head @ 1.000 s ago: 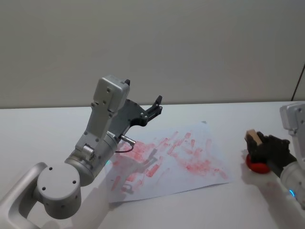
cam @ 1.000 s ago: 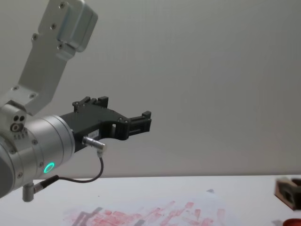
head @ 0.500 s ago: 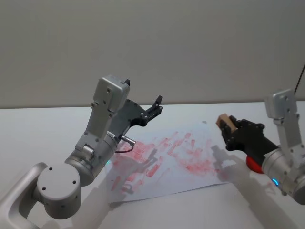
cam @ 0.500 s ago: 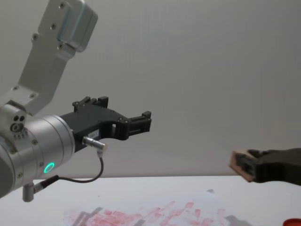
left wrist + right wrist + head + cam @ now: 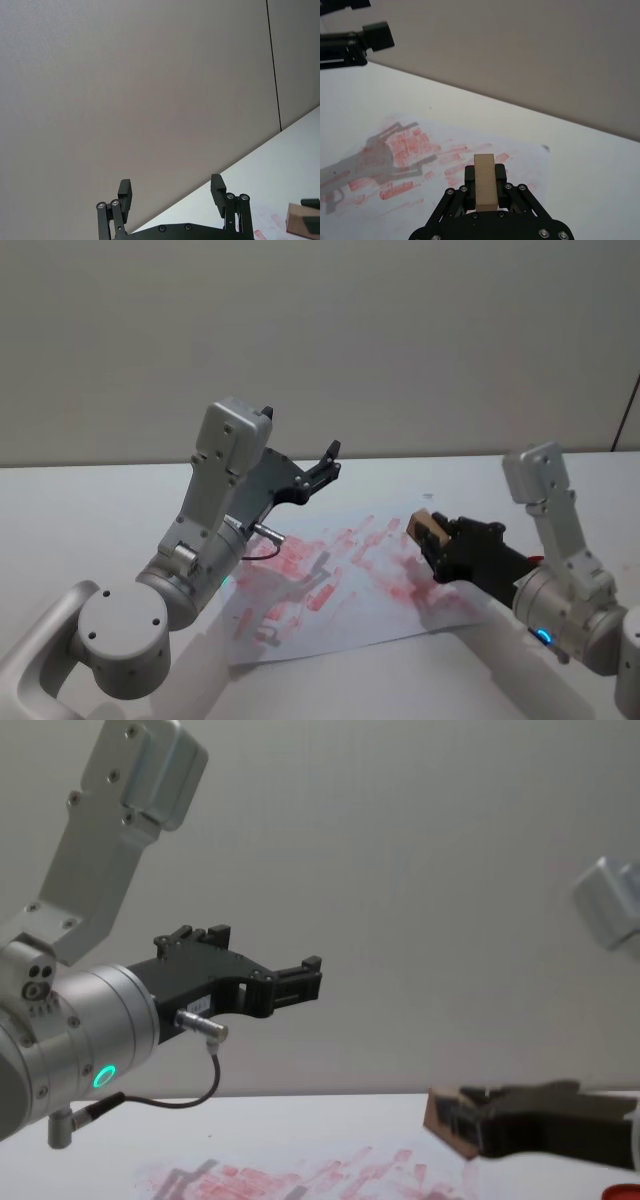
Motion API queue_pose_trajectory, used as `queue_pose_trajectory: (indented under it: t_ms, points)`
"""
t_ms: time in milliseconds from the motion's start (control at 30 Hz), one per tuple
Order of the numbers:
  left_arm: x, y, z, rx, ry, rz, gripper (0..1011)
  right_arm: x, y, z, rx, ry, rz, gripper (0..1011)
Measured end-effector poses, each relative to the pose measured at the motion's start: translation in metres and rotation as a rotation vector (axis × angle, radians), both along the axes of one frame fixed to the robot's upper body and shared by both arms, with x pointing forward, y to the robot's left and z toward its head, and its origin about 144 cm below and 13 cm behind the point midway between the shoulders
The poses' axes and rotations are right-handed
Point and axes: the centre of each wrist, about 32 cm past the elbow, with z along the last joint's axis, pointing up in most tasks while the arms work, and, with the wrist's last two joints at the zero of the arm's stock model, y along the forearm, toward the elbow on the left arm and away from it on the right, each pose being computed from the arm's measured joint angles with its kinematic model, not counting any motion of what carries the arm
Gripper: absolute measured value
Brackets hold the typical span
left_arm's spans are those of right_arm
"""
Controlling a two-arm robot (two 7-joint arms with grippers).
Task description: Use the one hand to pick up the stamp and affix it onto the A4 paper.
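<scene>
paper (image 5: 350, 615): on table (image 5: 80, 510), centre
stamp (image 5: 424, 528): in right gripper (image 5: 432, 538), above paper's right part
left gripper (image 5: 329, 457): raised above paper's far-left edge

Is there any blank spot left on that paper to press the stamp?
Yes. The A4 paper is bare along its near edge and at its far right corner, beyond the stamp in the right gripper. Middle and left are crowded with red prints. The left gripper hangs open, raised.

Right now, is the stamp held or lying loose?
Held: the right gripper is shut on the stamp, over the paper; the left gripper idles.
</scene>
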Motion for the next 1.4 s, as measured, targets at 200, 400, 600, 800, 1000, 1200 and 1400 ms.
queue_pose_trajectory:
  t_ms: [200, 400, 600, 800, 1000, 1200, 1400]
  points:
    - [0.0, 0.0, 0.0, 0.0, 0.0, 0.0, 1001, 0.001, 0.004, -0.008, -0.038, 0.065, 0.009, 216]
    - [0.0, 0.0, 0.0, 0.0, 0.0, 0.0, 1001, 0.004, 0.007, -0.015, -0.071, 0.115, 0.008, 216]
    - [0.0, 0.0, 0.0, 0.0, 0.0, 0.0, 1001, 0.008, 0.009, -0.02, -0.084, 0.137, 0.009, 216]
    - [0.0, 0.0, 0.0, 0.0, 0.0, 0.0, 1001, 0.012, 0.012, -0.023, -0.092, 0.149, 0.01, 216]
    - [0.0, 0.0, 0.0, 0.0, 0.0, 0.0, 1001, 0.014, 0.013, -0.025, -0.093, 0.155, 0.009, 216]
    - [0.0, 0.0, 0.0, 0.0, 0.0, 0.0, 1001, 0.015, 0.015, -0.026, -0.093, 0.154, 0.006, 216]
    - [0.0, 0.0, 0.0, 0.0, 0.0, 0.0, 1001, 0.014, 0.015, -0.025, -0.086, 0.128, -0.002, 216]
